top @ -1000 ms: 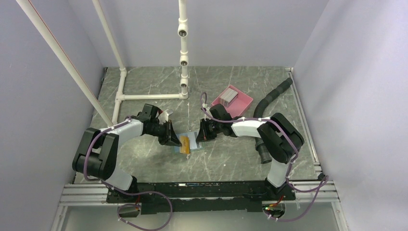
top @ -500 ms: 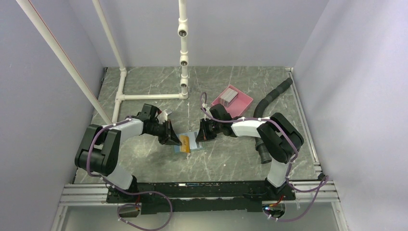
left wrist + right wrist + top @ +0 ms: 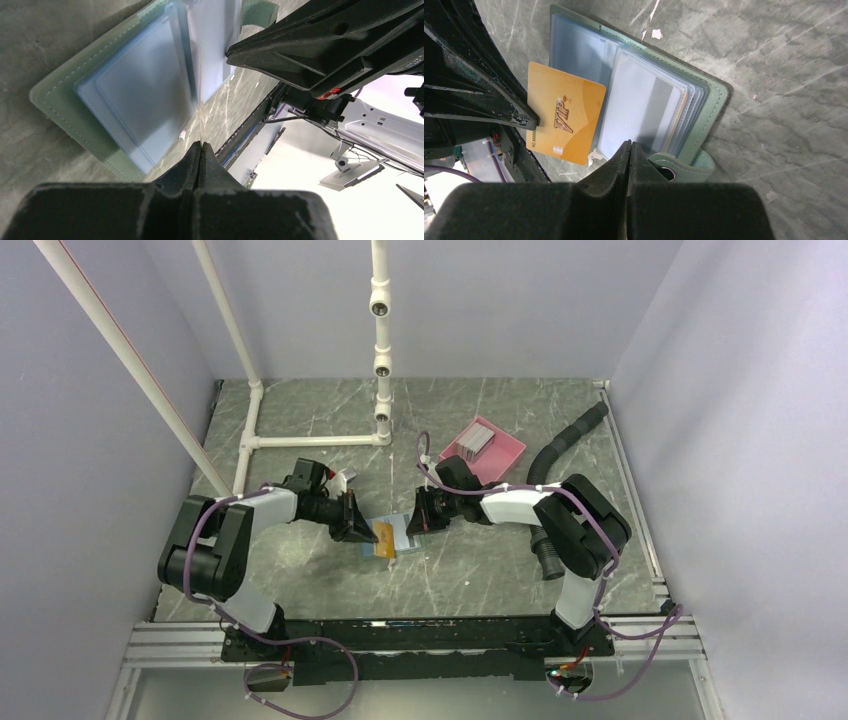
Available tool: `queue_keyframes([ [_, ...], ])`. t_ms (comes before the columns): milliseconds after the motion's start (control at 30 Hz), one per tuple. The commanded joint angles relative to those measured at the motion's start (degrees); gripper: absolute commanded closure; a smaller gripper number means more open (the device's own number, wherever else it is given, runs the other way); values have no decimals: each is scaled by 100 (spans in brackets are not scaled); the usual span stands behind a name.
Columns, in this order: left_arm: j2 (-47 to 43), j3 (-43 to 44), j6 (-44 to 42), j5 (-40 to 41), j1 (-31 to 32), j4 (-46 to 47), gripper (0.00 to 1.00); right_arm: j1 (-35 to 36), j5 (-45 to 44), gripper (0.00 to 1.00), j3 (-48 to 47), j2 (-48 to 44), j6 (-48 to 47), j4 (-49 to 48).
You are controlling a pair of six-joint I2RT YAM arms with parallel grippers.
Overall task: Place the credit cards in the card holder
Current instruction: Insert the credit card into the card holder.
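Note:
The grey-green card holder [image 3: 716,100] lies open on the marble table, its light blue clear sleeves fanned out and its snap tab [image 3: 684,170] on the right. My left gripper [image 3: 200,144] is shut on a tan-orange credit card [image 3: 566,120]. That card shows edge-on in the left wrist view and overlaps the holder's left sleeve. My right gripper [image 3: 630,143] is shut at the near edge of one clear sleeve [image 3: 639,110], which stands lifted off the others. In the top view both grippers, left [image 3: 365,533] and right [image 3: 414,527], flank the holder [image 3: 402,528].
A pink tray [image 3: 505,455] at the back right holds a stack of grey cards [image 3: 477,438]. A black corrugated hose [image 3: 565,435] curves along the right side. A white pipe frame [image 3: 310,440] stands at the back left.
The left arm's elbow has shifted slightly. Both grippers, the orange card and the holder stay where they were.

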State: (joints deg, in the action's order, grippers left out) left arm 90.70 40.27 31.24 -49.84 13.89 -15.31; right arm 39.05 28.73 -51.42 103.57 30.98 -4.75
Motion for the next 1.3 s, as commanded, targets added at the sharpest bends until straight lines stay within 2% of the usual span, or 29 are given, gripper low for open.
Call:
queue_keyframes([
  [0,90,-28,85,-285,-19,271,100,-10,-281,100,28,188,-210,114],
  [733,524,136,104,-130,-86,218,100,-7,-203,100,-22,290,-259,140],
  [867,348,40,-28,42,-88,-66,100,-6,-184,100,-23,304,-277,155],
  [1267,165,-86,-26,55,-110,-106,100,-11,-196,100,-3,297,-288,156],
])
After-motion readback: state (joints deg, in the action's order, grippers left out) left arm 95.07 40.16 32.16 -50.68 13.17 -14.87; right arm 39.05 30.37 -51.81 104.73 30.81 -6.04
